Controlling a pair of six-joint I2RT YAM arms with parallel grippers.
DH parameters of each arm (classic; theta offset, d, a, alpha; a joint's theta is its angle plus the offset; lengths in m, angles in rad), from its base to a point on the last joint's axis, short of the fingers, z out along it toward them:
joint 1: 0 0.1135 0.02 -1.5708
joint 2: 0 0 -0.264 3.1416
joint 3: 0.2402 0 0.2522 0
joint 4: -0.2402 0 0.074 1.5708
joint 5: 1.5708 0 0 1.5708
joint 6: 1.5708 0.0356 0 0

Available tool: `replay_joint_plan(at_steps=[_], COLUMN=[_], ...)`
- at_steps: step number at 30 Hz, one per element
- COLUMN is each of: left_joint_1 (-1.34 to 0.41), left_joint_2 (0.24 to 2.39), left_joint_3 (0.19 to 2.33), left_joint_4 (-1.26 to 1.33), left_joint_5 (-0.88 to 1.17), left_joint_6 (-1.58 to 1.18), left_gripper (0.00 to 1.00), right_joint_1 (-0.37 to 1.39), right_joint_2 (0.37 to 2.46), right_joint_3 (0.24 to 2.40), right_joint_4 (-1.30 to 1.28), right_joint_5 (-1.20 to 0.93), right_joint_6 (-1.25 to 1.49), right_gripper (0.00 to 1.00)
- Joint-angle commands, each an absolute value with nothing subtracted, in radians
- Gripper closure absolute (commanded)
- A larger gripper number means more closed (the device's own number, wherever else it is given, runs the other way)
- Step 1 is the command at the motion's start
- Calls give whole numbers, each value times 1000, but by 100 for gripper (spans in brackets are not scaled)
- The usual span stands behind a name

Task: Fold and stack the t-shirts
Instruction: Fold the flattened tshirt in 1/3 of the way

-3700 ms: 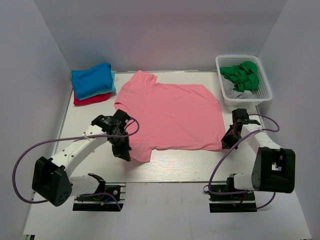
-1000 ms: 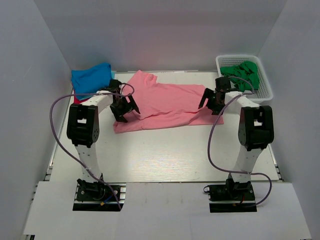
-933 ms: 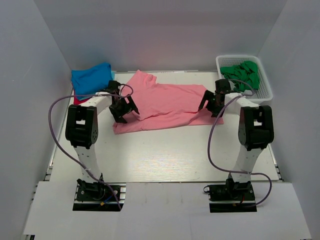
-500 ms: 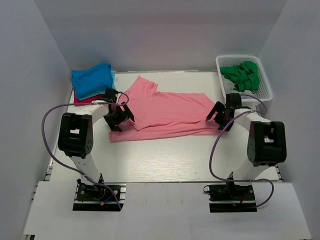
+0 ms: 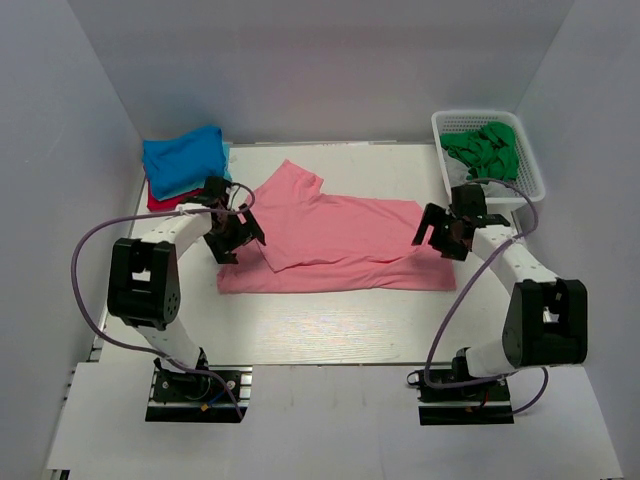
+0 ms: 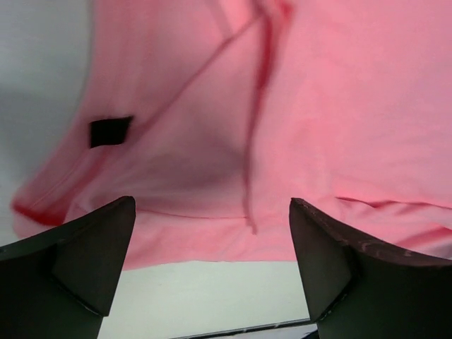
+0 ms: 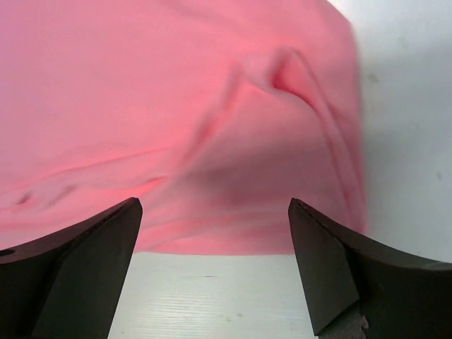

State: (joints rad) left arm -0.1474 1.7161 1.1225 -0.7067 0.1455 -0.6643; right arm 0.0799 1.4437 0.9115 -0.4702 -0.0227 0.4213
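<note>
The salmon-pink t-shirt lies folded in half across the middle of the table, with its collar end at the back left. Its dark neck label shows in the left wrist view. My left gripper hovers open over the shirt's left end, with nothing between its fingers. My right gripper stands open at the shirt's right end, just as bare. Both wrist views look down on pink cloth and the shirt's near edge. A folded blue t-shirt rests on a red one at the back left.
A white basket holding green cloth stands at the back right. Grey walls close in the table on three sides. White tabletop lies between the shirt and the arm bases.
Both arms have reached farther out over the shirt, then come back a little toward me, jaws now open. The pink shirt's near edge now lies closer to me and the fold is flatter.
</note>
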Motion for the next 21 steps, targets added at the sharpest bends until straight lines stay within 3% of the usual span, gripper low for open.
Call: replay_joint_plan(at_steps=[1, 4, 9, 21], left_joint_1=[-161, -198, -253, -337], left_joint_2=[1646, 1646, 1701, 1770], left_joint_3=[1181, 1167, 1210, 1192], left_joint_4=[-661, -591, -681, -695], left_joint_5=[219, 296, 210, 239], left_joint_6=[-623, -601, -569, -578], left_gripper=[0, 0, 0, 0], right_joint_1=[130, 130, 124, 106], right_joint_2=[1381, 1385, 1411, 1471], right_joint_3=[988, 957, 948, 1008], right_joint_4=[-431, -390, -376, -410], right_joint_5=[-66, -78, -120, -137], right_joint_6=[336, 374, 431, 449], right_gripper=[10, 10, 10, 10])
